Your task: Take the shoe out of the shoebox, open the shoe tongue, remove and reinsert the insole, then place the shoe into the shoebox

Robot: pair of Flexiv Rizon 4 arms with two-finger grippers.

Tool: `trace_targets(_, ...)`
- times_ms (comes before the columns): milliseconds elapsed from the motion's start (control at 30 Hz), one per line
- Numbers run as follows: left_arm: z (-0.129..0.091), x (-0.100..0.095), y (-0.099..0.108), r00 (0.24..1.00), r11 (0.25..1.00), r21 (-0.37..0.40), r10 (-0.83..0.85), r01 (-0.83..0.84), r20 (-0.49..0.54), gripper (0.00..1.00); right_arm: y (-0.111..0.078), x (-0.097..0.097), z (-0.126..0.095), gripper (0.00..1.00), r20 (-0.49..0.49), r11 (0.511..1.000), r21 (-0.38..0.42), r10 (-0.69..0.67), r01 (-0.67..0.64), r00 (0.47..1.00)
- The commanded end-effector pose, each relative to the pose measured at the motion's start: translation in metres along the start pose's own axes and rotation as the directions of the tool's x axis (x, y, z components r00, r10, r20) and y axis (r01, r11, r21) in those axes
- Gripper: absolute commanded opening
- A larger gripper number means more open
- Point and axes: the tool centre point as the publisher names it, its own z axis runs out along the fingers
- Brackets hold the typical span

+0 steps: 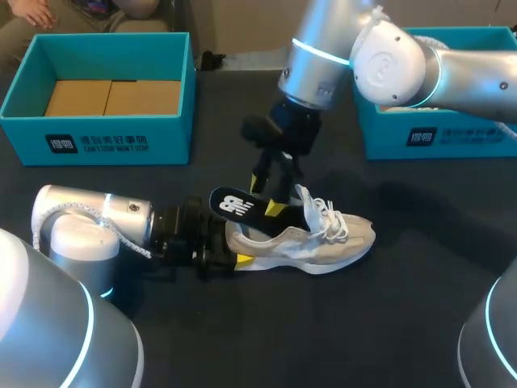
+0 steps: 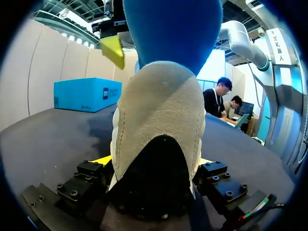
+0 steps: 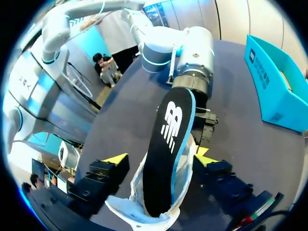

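On the dark surface (image 1: 420, 323), the left claw (image 1: 230, 252) pinches the heel of a beige lace-up fabric trainer (image 1: 323, 242), and the right claw (image 1: 268, 202), grip unclear, straddles a black blue-edged foam insole (image 1: 234, 204) standing half inside, best guided lengthwise without buckling.

**Dark counter, two boxes and a shoe**

Dark, matte counter (image 1: 404, 323) across the whole frame. Upper left: an open teal shoebox (image 1: 101, 141) standing flat on it, brown cardboard showing on the floor inside. Upper right: a second teal shoebox (image 1: 420, 137), partly hidden behind an arm, well apart from the first. Centre, slightly below the middle: a pale shoe (image 1: 323, 242) resting sole down on the surface, toe toward the right, between the two boxes and touching neither.
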Motion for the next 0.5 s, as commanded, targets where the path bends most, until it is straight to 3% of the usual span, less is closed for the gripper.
trace_targets(33,-0.001,0.0,0.001,1.0,1.0,-0.002,-0.001,0.001,-0.001,0.0,0.0,0.0,0.001,1.0,0.002,1.0,0.0,0.0,0.0,1.0)
trace_targets(200,-0.001,0.0,0.001,1.0,1.0,-0.002,-0.001,0.001,-0.001,0.0,0.0,0.0,0.001,1.0,0.002,1.0,0.0,0.0,0.0,1.0)
trace_targets(300,-0.001,0.0,0.001,1.0,1.0,-0.002,-0.001,0.001,-0.001,0.0,0.0,0.005,0.007,1.0,-0.032,0.989,-0.054,0.139,-0.141,0.99)
trace_targets(333,-0.001,0.0,0.001,1.0,1.0,-0.002,-0.001,0.001,-0.001,0.0,0.005,0.006,0.007,1.0,-0.075,0.988,-0.018,0.15,-0.151,0.986)
trace_targets(500,-0.001,0.0,0.001,1.0,1.0,-0.002,-0.001,0.001,-0.001,0.0,0.008,0.015,0.007,1.0,-0.108,0.972,-0.085,0.208,-0.217,0.972)
